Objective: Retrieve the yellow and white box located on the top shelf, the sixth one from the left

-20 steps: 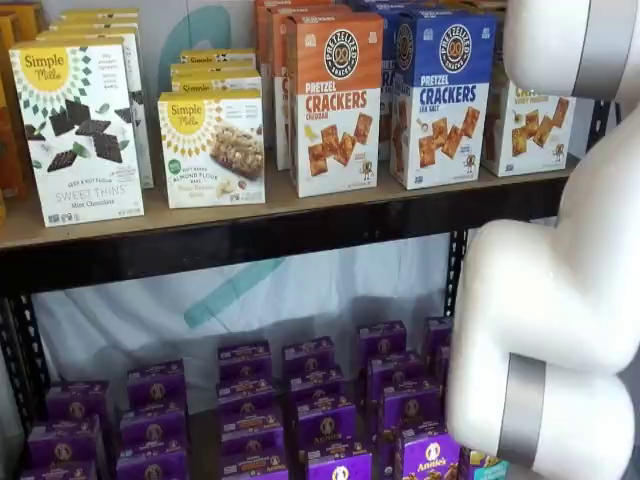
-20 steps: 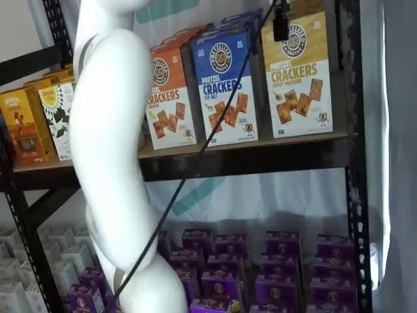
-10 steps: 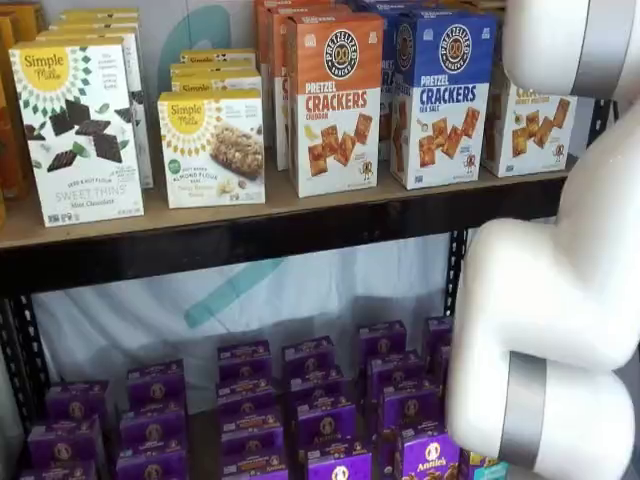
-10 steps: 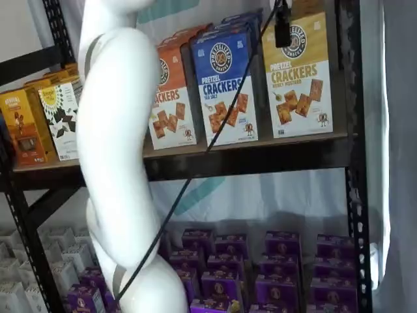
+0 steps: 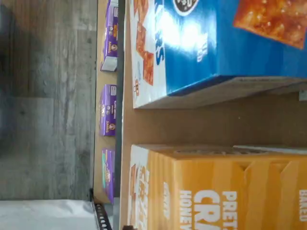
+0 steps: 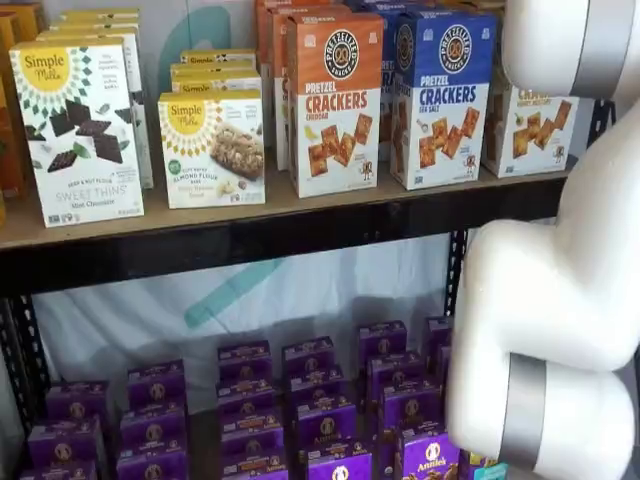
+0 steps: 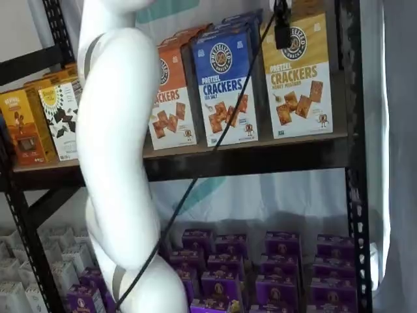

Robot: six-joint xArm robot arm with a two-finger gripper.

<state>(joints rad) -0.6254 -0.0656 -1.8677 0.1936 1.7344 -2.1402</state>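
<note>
The yellow and white box [image 7: 298, 75] stands upright at the right end of the top shelf [image 7: 260, 149], next to a blue-topped crackers carton [image 7: 225, 85]. In a shelf view it [image 6: 528, 128] is partly hidden behind my white arm. In the wrist view its yellow top [image 5: 216, 191] is close, with the blue carton [image 5: 211, 43] beside it and a gap of bare shelf board [image 5: 201, 120] between them. My gripper [image 7: 282, 31] shows only as a black piece hanging from the top edge with a cable, in front of the yellow box's upper left. No gap between the fingers shows.
An orange-topped crackers carton [image 6: 337, 100] and Simple Mills boxes [image 6: 78, 130] stand further left on the top shelf. Several purple boxes [image 6: 310, 400] fill the lower shelf. A black upright [image 7: 352, 130] stands just right of the yellow box. My white arm [image 7: 117, 163] crosses the view.
My arm has shifted slightly to the right in a shelf view, and the black piece with the cable has edged right with it. The boxes have not moved.
</note>
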